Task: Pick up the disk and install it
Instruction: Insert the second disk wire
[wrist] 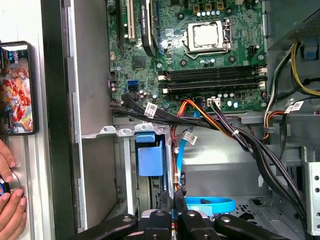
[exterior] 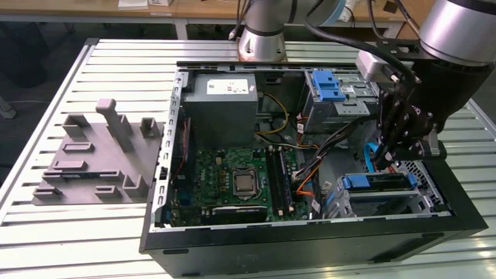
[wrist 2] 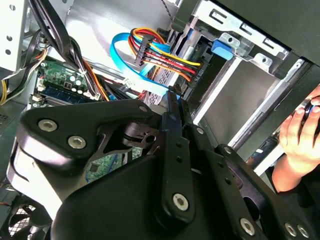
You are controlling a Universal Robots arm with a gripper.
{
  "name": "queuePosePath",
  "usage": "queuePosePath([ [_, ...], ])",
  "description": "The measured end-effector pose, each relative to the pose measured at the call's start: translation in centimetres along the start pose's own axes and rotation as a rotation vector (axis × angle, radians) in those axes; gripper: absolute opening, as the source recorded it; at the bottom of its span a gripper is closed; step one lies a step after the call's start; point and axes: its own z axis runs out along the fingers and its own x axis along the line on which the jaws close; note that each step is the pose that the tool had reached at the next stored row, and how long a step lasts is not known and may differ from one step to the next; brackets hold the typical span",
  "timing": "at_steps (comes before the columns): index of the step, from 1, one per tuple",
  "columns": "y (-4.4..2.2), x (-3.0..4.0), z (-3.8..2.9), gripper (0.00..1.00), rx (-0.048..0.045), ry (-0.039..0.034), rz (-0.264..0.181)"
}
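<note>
Near-right drive cage: the disk (exterior: 377, 183) lies in it, blue bracket end showing, apparently seated. The gripper (exterior: 393, 156) hangs just above it, fingers drawn together with the blue cable between them. Judgement: any seating push should land square on the bracket, clear of the blue cable (exterior: 370, 152). Farther back: the blue latch piece (exterior: 329, 86).

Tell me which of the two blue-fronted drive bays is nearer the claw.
The lower bay, at the case's front corner on the exterior view's right; the claw hangs just above it. The other bay sits farther back, beside the grey power supply.
</note>
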Motion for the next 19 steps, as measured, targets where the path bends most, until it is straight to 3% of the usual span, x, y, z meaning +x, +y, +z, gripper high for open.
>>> queuePosePath([
  [4,0.0,0.03,0.09,0.18,0.0002,-0.0002,0.0],
  [5,0.0,0.05,0.13,0.25,0.0003,-0.0001,-0.001],
  [19,-0.03,0.42,0.66,0.25,0.0012,0.0,-0.002],
])
